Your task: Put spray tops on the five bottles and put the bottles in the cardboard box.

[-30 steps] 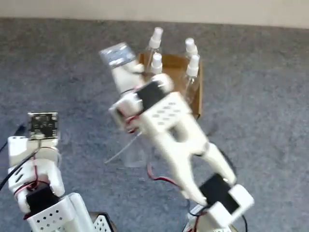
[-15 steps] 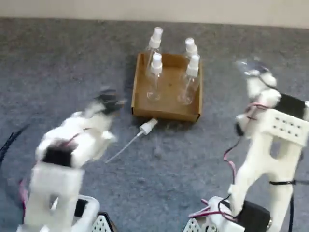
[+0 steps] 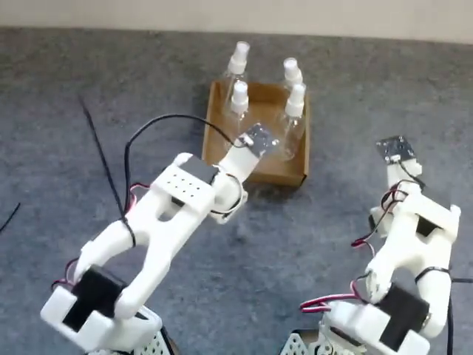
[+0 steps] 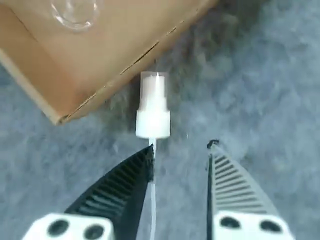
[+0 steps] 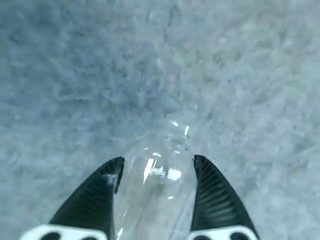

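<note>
A grey fuzzy carpet (image 3: pixel 384 89) covers the table. In the high view it runs out to the edges at 3, 6 and 9 o'clock. The left wrist view looks down on this same carpet (image 4: pixel 265 70), and the right wrist view shows the carpet (image 5: pixel 75 60) too. A pale cream strip of wall (image 3: pixel 236 13) runs along the edge at 12 o'clock. A short thin black wire (image 3: pixel 9 217) lies on the carpet at the 9 o'clock edge. Near the middle there is a small darker spot (image 3: pixel 241 234).

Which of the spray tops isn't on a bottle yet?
The loose spray top lying on the carpet beside the cardboard box, just ahead of the left gripper; the other four sit on bottles standing in the box.
</note>
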